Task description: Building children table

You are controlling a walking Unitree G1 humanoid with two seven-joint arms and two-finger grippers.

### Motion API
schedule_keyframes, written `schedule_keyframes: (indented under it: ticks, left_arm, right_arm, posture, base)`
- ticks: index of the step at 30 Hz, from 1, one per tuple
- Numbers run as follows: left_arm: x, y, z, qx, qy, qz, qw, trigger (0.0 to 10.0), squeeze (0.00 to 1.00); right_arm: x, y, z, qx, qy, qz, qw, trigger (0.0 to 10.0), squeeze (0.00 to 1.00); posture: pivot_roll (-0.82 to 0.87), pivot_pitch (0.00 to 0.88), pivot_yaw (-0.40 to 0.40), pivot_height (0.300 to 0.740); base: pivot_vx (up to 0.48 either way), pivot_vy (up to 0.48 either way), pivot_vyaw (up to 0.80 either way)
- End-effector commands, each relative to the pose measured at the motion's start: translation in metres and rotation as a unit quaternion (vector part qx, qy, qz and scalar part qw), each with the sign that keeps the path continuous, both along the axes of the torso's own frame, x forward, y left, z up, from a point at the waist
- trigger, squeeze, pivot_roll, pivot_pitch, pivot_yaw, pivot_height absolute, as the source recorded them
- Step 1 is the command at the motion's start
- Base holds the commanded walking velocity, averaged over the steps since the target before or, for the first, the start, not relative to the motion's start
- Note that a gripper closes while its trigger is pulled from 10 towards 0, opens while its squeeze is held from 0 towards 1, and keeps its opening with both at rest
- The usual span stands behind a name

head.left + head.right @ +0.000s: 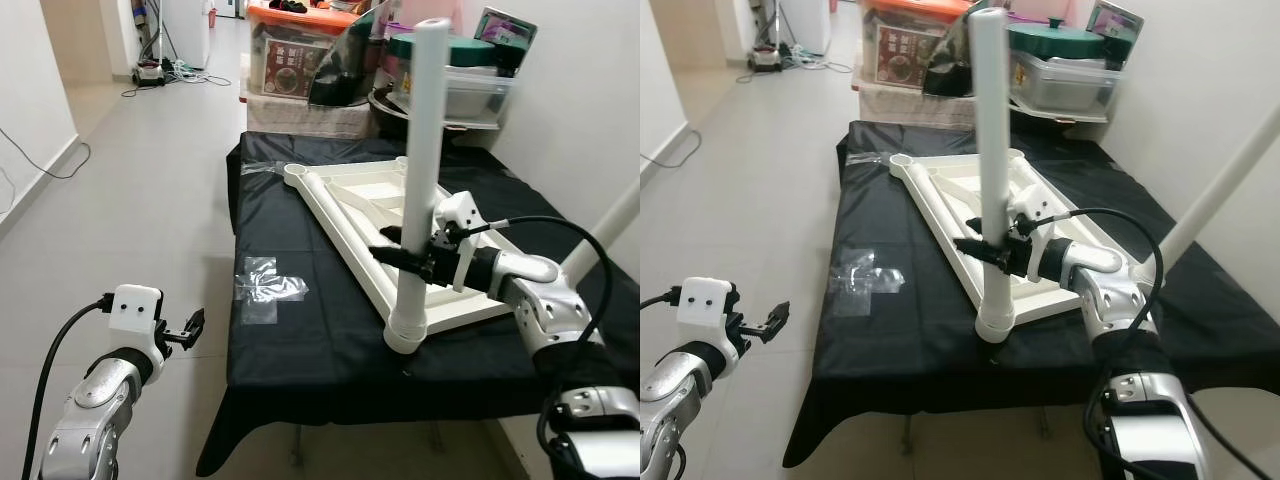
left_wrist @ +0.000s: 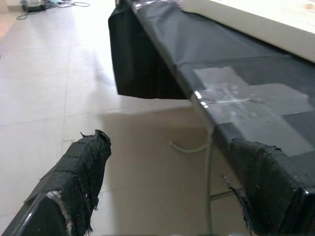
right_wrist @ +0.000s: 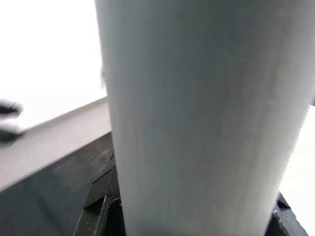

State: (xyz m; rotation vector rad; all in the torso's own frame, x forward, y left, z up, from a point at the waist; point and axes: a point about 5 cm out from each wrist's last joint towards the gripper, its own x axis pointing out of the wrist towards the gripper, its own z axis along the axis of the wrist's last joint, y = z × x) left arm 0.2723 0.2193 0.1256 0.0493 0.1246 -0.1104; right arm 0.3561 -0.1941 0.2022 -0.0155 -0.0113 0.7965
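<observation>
Left eye view: right gripper point(image 1: 405, 252) is clamped on upright leg point(image 1: 425, 150), frame centre.
Left gripper point(image 2: 172, 187): parted, empty, lower left.
Advice: leg is best kept vertical in tabletop point(image 1: 360, 195) socket.

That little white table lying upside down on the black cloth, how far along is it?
One white round leg stands upright in the near corner of the white upside-down tabletop, with the right pincer shut around it. Another white leg shows at the right. The far corner socket is empty. The left pincer waits open beside the black-covered table.
</observation>
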Motion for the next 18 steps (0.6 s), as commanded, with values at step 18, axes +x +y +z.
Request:
schedule_keyframes:
  ticks: [18]
  left_arm:
    - [0.003,-0.005,-0.004,-0.002,0.011,-0.009,1.0,10.0,0.0]
  right_arm:
    - [-0.027,0.037,-0.058,0.038,0.054,-0.255,0.965,0.0,0.0]
  posture:
    - [0.07,0.0,-0.122,0.74]
  base:
    - [0.0,0.0,0.0]
